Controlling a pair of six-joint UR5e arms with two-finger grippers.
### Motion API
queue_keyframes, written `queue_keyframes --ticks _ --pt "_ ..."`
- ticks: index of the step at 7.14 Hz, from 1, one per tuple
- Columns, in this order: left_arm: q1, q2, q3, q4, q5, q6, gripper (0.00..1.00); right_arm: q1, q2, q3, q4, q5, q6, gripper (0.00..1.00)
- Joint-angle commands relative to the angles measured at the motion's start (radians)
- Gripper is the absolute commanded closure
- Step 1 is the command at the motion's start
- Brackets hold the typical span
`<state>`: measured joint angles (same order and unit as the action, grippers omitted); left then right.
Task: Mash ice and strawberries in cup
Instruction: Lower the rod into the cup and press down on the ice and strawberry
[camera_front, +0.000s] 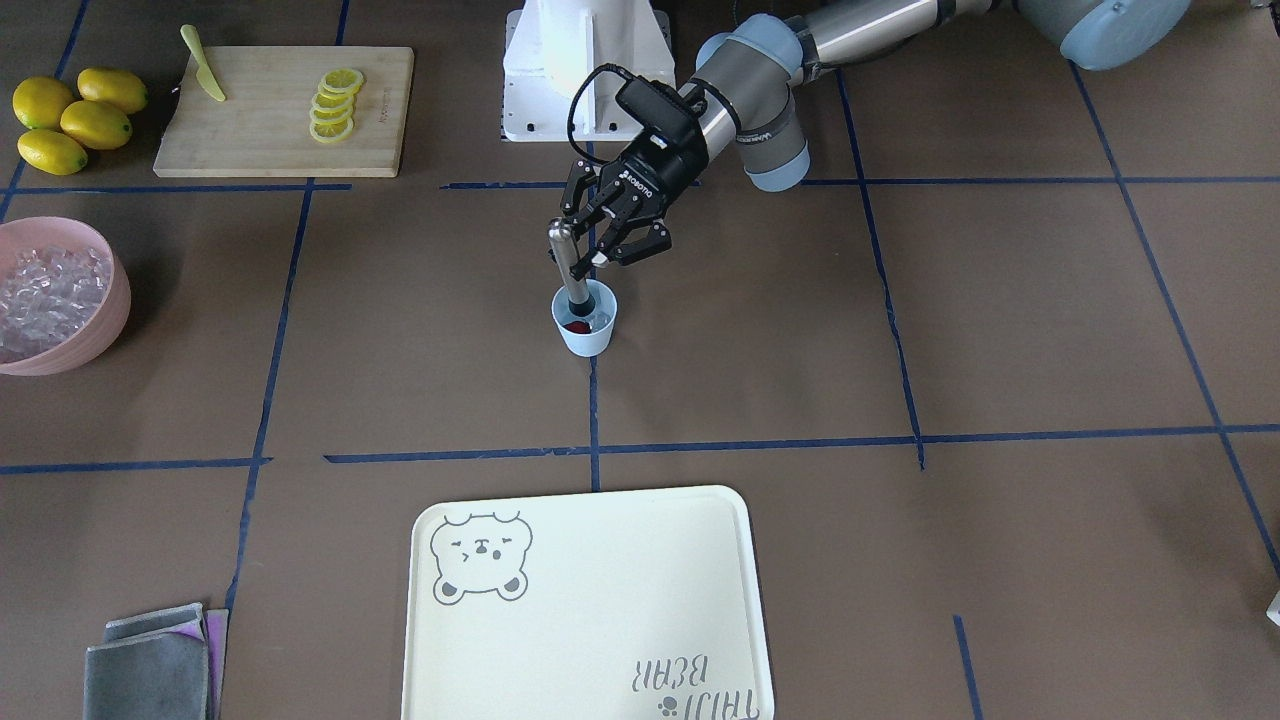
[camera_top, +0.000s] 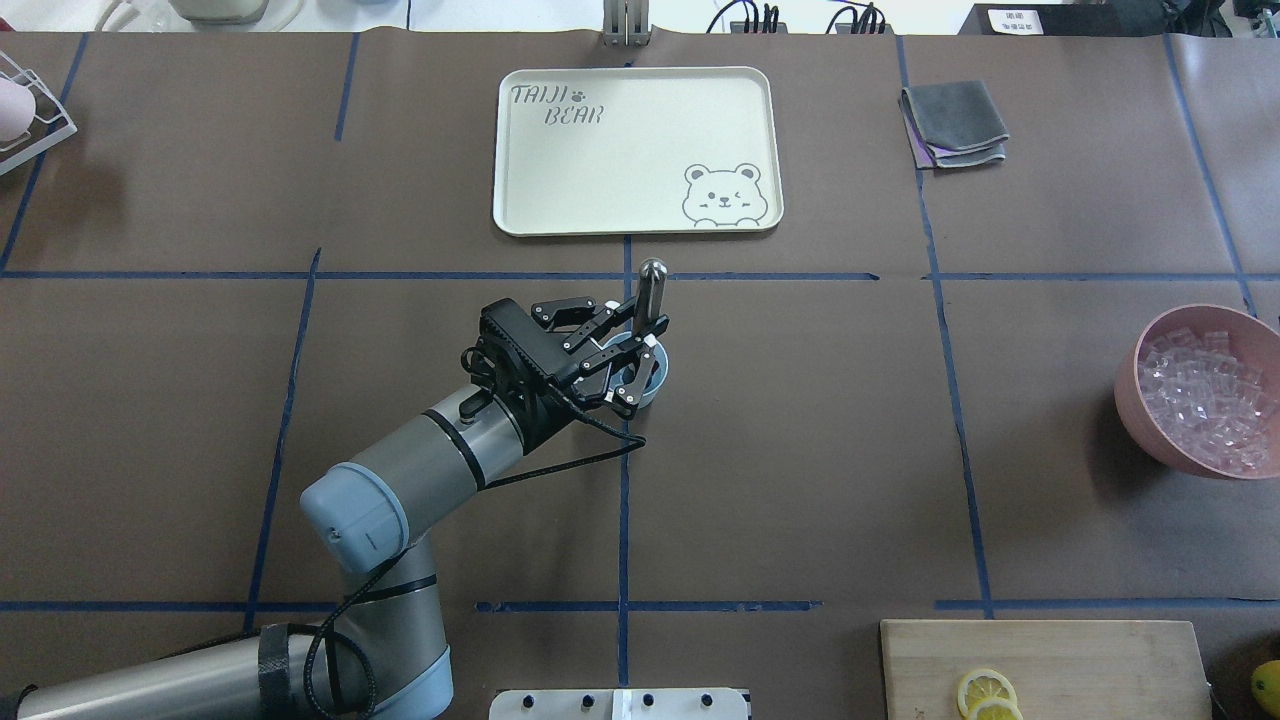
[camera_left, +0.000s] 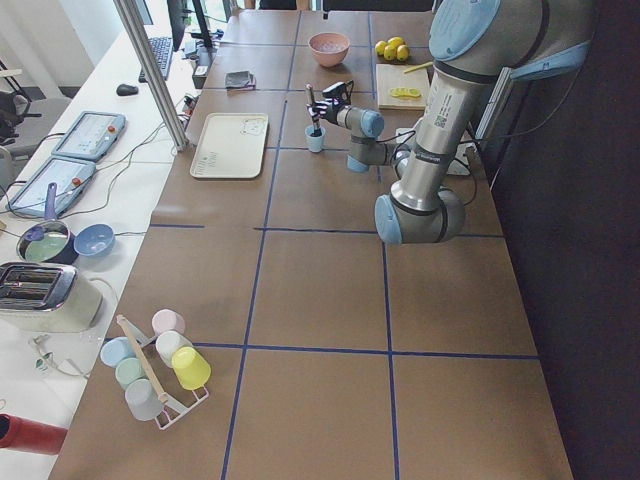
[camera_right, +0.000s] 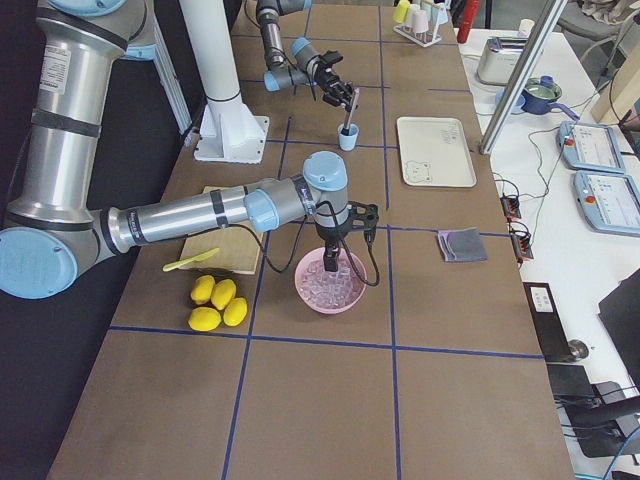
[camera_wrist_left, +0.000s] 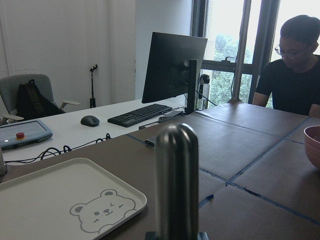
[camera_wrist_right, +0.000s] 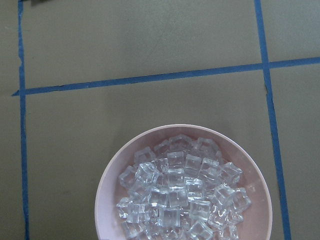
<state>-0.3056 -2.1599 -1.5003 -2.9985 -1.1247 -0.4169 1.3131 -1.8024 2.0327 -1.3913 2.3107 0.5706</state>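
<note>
Centrally, left gripper (camera_front: 587, 255) clamps muddler (camera_front: 561, 238) in cup (camera_front: 586, 338), tray (camera_front: 600, 610) well apart, right gripper (camera_right: 330, 262) open above ice bowl

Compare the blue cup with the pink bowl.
The cup is small and pale blue; the bowl is wide and pink. The cup holds a red strawberry piece and a metal masher gripped by the left claw; the bowl holds only ice cubes. Both stand upright on the table.

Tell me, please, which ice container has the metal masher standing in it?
The small pale blue cup, below the left claw gripping the masher; the big pink bowl holds only ice cubes.
</note>
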Motion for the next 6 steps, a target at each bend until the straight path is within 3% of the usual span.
queue_keyframes --ticks 1,2,3,4,6 --pt "-0.009 0.006 -0.121 0.094 -0.001 -0.002 1.0 0.0 0.0 0.0 0.0 0.0 0.0 0.0" --pt "-0.007 0.009 -0.25 0.274 -0.003 -0.003 1.0 0.0 0.0 0.0 0.0 0.0 0.0 0.0" --pt "-0.009 0.032 -0.431 0.595 -0.001 -0.013 1.0 0.0 0.0 0.0 0.0 0.001 0.0 0.0" --pt "-0.01 0.063 -0.515 0.683 -0.003 -0.019 1.0 0.0 0.0 0.0 0.0 0.004 0.0 0.0" --pt "-0.02 0.156 -0.546 0.687 -0.012 -0.025 1.0 0.0 0.0 -0.008 0.0 0.0 -0.002 0.0"
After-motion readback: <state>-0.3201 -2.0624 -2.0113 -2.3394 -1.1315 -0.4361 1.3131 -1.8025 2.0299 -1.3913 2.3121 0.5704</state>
